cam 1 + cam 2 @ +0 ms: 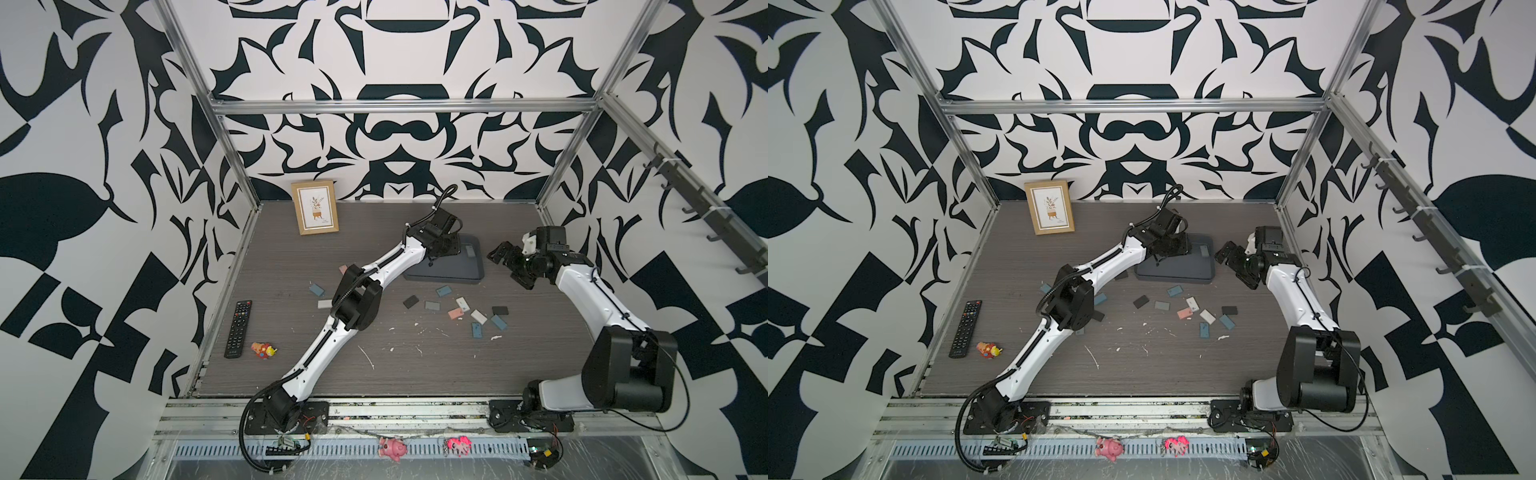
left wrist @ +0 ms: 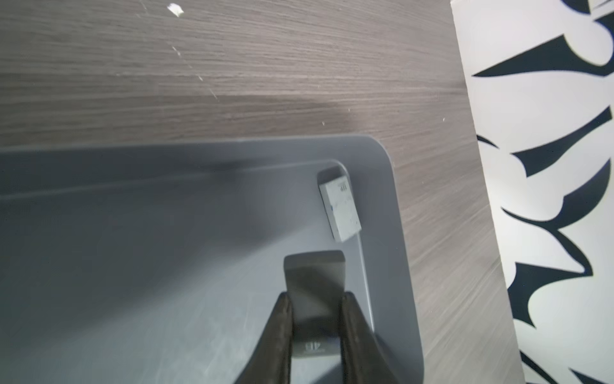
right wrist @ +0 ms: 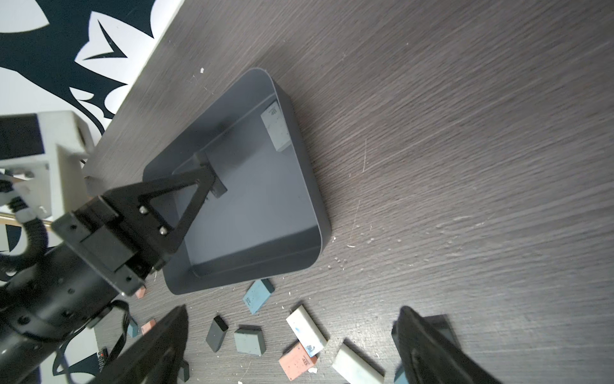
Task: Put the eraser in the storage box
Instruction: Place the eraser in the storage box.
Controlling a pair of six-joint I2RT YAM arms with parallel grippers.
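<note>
The left gripper (image 2: 315, 299) is clamped on a dark, slab-shaped eraser (image 2: 314, 272) over the storage box (image 2: 392, 186). The fingers (image 2: 282, 319) pinch the eraser's two long edges, and its free end juts past the tips toward one corner of the tray. The eraser is still held clear of the tray floor. A pale grey eraser (image 2: 340, 206) lies flat inside the box, tucked against that same corner. The right gripper (image 1: 509, 266) hangs just beside the box with its jaws spread wide and nothing between them. More loose erasers (image 1: 457, 307) in blue, pink, white and black are scattered on the wood-grain table (image 1: 291, 270) in front of the tray. A framed picture (image 1: 314, 206), a remote control (image 1: 238, 329) and a small toy (image 1: 263, 350) sit well apart from the work. The eraser looks light, rubbery and slightly yielding, so it should be grippy rather than slick and in no danger of breaking. A hold across the narrow edges near its middle, as here, seems the safest. Released from low down it should land flat, but it might bounce a little if dropped from higher.
</note>
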